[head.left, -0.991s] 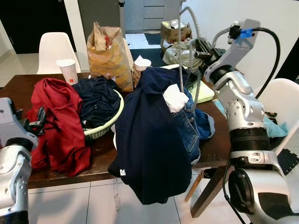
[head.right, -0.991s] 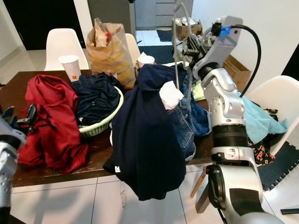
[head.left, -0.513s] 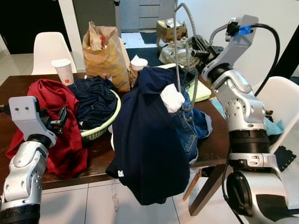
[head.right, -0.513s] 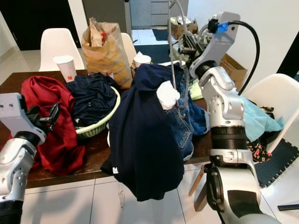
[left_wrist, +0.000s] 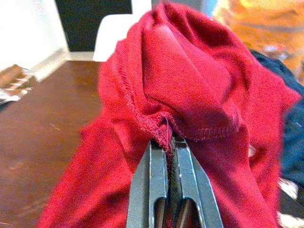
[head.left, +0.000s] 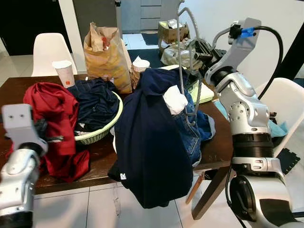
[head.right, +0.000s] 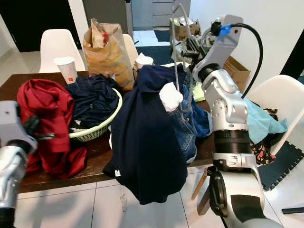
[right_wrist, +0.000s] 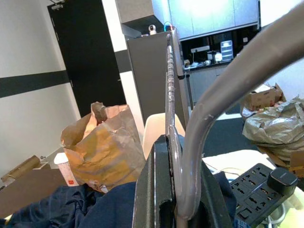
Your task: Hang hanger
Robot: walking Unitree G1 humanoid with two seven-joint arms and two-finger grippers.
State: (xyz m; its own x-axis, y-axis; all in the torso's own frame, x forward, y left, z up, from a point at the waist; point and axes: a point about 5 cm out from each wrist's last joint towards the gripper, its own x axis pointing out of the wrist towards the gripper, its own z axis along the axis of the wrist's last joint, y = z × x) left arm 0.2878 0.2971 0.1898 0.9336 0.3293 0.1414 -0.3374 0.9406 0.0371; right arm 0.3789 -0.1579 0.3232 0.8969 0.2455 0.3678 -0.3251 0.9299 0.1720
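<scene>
The right gripper pinches the grey hanger at its neck, one end of its frame rising above the fingers and navy garment draping below, ready for hanging, while the left gripper clamps the red cloth's hem, lifting it.

hanger top cut off; lower part in front of navy garment.

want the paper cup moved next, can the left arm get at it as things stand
Probably not yet. The left gripper has its jaws shut on the red garment, which is heaped between it and the paper cup at the table's far edge.
</scene>
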